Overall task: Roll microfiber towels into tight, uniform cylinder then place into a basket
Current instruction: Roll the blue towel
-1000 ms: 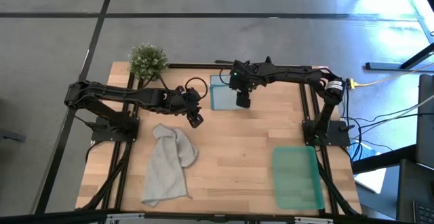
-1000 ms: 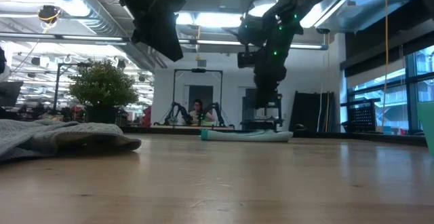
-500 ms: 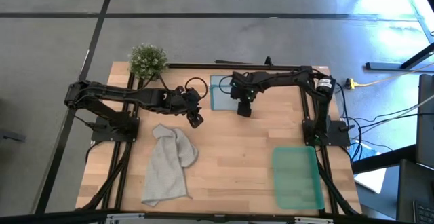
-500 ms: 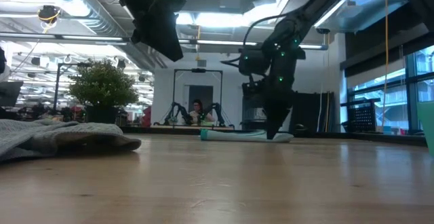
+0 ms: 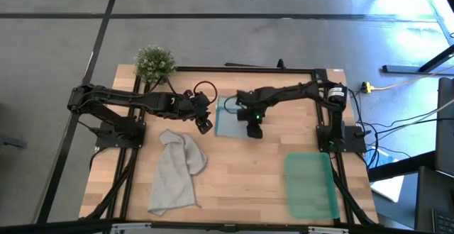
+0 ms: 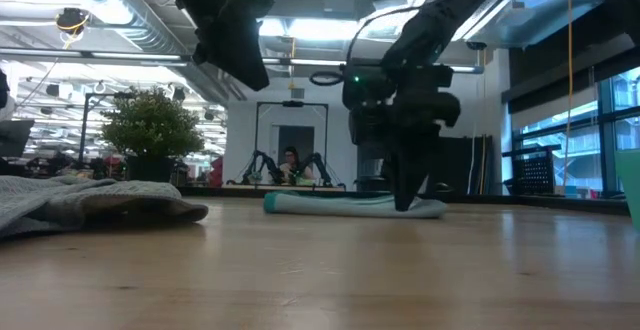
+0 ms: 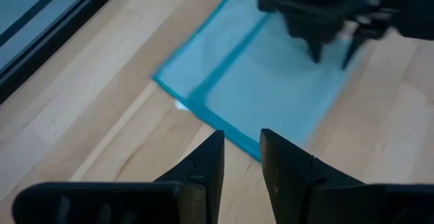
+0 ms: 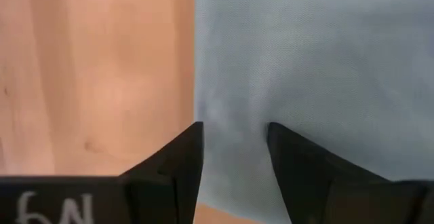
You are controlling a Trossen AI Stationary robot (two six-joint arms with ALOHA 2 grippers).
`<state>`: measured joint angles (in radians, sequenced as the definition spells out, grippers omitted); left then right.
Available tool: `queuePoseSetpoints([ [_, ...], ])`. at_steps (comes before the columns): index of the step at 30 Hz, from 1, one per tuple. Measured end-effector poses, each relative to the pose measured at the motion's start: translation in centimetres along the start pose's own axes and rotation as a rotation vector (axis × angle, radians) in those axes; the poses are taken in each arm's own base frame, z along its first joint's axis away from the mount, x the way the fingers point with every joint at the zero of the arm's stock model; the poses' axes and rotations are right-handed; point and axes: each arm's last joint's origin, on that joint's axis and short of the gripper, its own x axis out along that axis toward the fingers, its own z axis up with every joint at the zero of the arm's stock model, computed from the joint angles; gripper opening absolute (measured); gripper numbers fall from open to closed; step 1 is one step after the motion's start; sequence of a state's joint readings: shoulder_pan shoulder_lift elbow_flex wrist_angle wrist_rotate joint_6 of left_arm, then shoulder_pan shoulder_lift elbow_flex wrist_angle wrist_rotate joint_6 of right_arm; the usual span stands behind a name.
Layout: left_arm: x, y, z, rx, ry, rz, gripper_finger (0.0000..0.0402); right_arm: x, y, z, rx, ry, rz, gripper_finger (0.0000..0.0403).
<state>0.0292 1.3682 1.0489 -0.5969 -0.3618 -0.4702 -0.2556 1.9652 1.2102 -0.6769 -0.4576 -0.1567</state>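
Near the far middle of the wooden table point(image 5: 248, 156), the pale blue towel point(image 5: 228, 119) lies flat, with one folded band along an edge, as the left wrist view point(image 7: 264, 88) shows. The right gripper point(image 5: 253, 130) stands point-down on the towel's edge nearest the table's centre; in the low view point(image 6: 405, 202) its fingertips meet the cloth where it rests on the wood. Its own wrist camera shows the two dark fingers point(image 8: 169, 163) partly apart with blue cloth point(image 8: 305, 61) between and beyond them and bare wood to one side; whether they pinch the cloth or only press on it cannot be told. The left gripper point(image 5: 205, 125) hangs above the table just beside the blue towel, on its left-arm side, its fingers point(image 7: 203, 170) a narrow gap apart and holding nothing. Nearer the front on the left arm's side, the light grey towel point(image 5: 176, 170) lies crumpled and loose, well apart from the blue one. The green basket point(image 5: 310, 186) sits at the front on the right arm's side, with neither towel in it. A small bushy plant point(image 5: 154, 62) stands at the far left corner.
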Motion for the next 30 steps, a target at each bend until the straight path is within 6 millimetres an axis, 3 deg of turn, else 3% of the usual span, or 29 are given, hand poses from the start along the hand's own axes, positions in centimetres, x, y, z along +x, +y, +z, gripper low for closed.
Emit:
queuePoseSetpoints([
  [8, 0.0, 0.1, -0.1, 0.014, 0.013, 0.006, 0.009, 1.0, 3.3, 0.0, -0.127, 0.053, 0.009, 0.0168],
  [19, -0.1, -0.1, -0.3, 0.024, 0.028, -0.009, 0.009, -4.3, 9.1, -0.7, -0.335, -0.022, -0.143, 0.0168],
  [24, -0.5, -1.1, -0.8, 0.104, 0.04, -0.06, 0.009, -2.1, 10.5, -1.8, -0.413, -0.013, -0.164, 0.0168],
  [30, -0.9, -2.0, -1.3, 0.139, 0.04, -0.087, 0.009, 1.1, 9.8, -4.6, -0.365, 0.026, -0.237, 0.0168],
])
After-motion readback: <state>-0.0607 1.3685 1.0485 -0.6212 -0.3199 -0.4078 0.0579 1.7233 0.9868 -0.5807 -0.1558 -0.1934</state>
